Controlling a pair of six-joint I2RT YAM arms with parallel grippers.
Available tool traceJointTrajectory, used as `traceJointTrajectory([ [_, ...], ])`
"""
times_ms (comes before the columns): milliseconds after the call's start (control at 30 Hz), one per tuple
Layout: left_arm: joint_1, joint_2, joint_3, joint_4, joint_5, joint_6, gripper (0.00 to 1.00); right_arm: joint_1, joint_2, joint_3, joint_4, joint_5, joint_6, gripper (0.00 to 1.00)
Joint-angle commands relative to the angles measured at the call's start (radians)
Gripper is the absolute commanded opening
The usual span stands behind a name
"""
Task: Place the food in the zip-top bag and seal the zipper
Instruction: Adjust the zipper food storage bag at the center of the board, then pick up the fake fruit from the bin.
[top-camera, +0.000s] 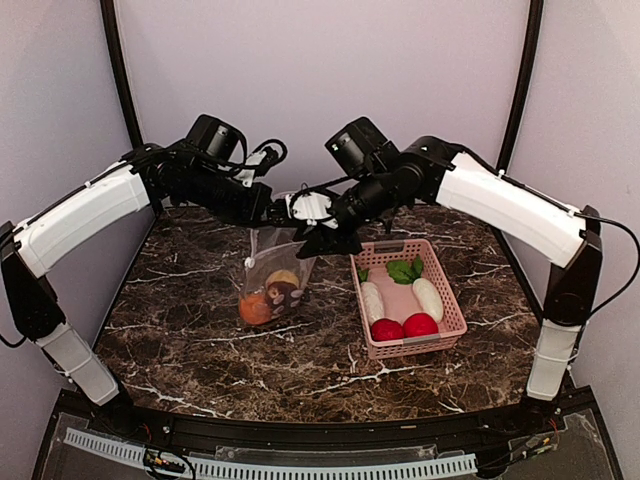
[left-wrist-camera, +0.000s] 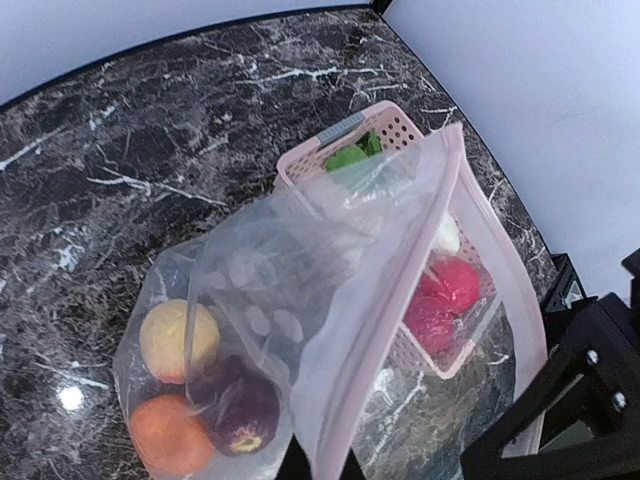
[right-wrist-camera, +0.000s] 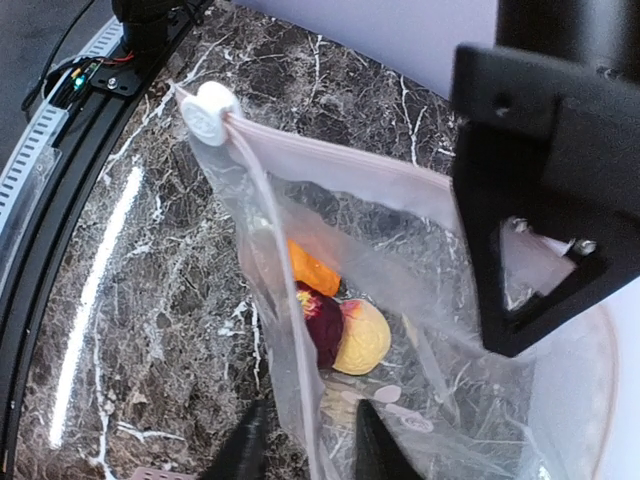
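Note:
The zip-top bag (top-camera: 275, 255) hangs upright over the table with its mouth open. An orange ball (left-wrist-camera: 170, 435), a yellow ball (left-wrist-camera: 178, 340) and a maroon fruit (left-wrist-camera: 240, 410) lie in its bottom. My left gripper (top-camera: 298, 222) is shut on the pink zipper strip (left-wrist-camera: 400, 280) and holds the bag up; it also shows in the left wrist view (left-wrist-camera: 318, 470). My right gripper (top-camera: 322, 240) is at the mouth. In the right wrist view (right-wrist-camera: 310, 405) its jaws stand apart astride the other strip. The white slider tab (right-wrist-camera: 210, 110) sits at the strip's far end.
The pink mesh basket (top-camera: 447, 290) stands right of the bag. It holds two red fruits (top-camera: 404, 327), two white oblong pieces (top-camera: 372, 300) and green leaves (top-camera: 404, 270). The marble table's front rail (right-wrist-camera: 60, 130) lies beyond the slider.

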Motion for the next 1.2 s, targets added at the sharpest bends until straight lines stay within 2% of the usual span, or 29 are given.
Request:
traceJointTrajectory([
  [0, -0.003, -0.02, 0.098, -0.096, -0.089, 0.07, 0.01, 0.007, -0.041, 0.014, -0.022, -0.014, 0.044, 0.45],
  [67, -0.003, -0.013, 0.121, -0.117, -0.088, 0.076, 0.01, -0.003, -0.069, 0.062, -0.037, -0.051, 0.067, 0.55],
  [133, -0.003, 0.003, 0.145, -0.145, -0.089, 0.079, 0.01, -0.029, -0.089, 0.125, -0.069, -0.113, 0.098, 0.61],
  [267, -0.002, 0.015, 0.169, -0.188, -0.107, 0.086, 0.01, -0.114, -0.149, 0.114, -0.081, -0.208, 0.14, 0.63],
  [467, -0.003, 0.008, 0.148, -0.202, -0.143, 0.084, 0.01, -0.26, -0.269, -0.13, -0.055, -0.268, 0.174, 0.63],
  [733, -0.003, 0.01, 0.137, -0.196, -0.149, 0.085, 0.01, -0.368, -0.41, -0.52, 0.028, -0.195, 0.182, 0.64],
  [933, -0.003, 0.002, 0.125, -0.198, -0.162, 0.096, 0.01, -0.39, -0.438, -0.68, 0.022, -0.127, 0.161, 0.66],
  [1167, -0.003, -0.007, 0.082, -0.168, -0.15, 0.084, 0.01, -0.391, -0.402, -0.777, 0.015, -0.105, 0.145, 0.68],
])
